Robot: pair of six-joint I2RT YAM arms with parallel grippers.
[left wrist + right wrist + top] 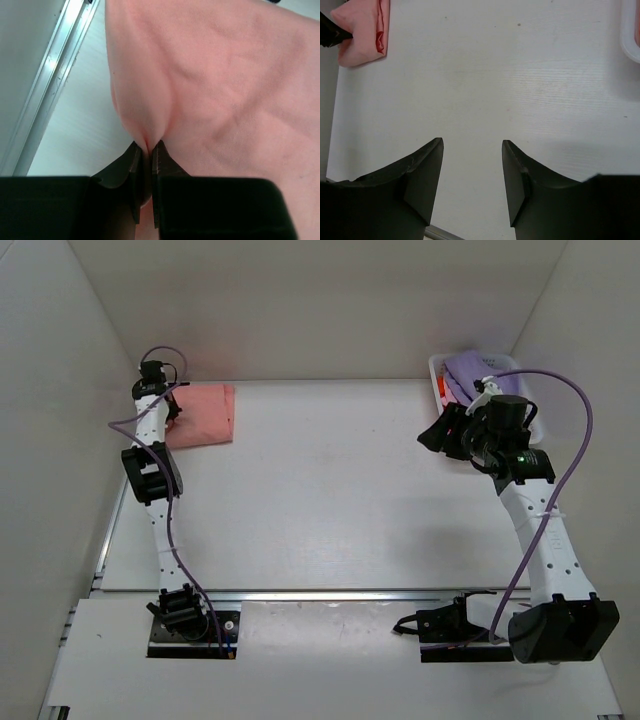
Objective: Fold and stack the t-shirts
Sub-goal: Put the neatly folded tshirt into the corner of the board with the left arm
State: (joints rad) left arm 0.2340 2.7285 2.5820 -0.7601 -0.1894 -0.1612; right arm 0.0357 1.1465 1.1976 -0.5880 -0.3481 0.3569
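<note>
Where the left gripper [146, 152] closes, the salmon-pink t-shirt [225, 75] sits pinched.

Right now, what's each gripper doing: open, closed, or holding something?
Left gripper: shut on a fold of the salmon-pink t-shirt.
Right gripper: open, holding nothing.

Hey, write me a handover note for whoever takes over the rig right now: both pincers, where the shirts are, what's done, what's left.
Left pincer: shut on a pinch of the salmon-pink t-shirt, which lies folded at the far left corner of the table.
Right pincer: open, empty, above bare table near the white basket.
The basket holds a lavender t-shirt; anything under it cannot be counted.
Done: one shirt folded.
Left: release it, then fold the basket's shirts and stack them on it.
</note>
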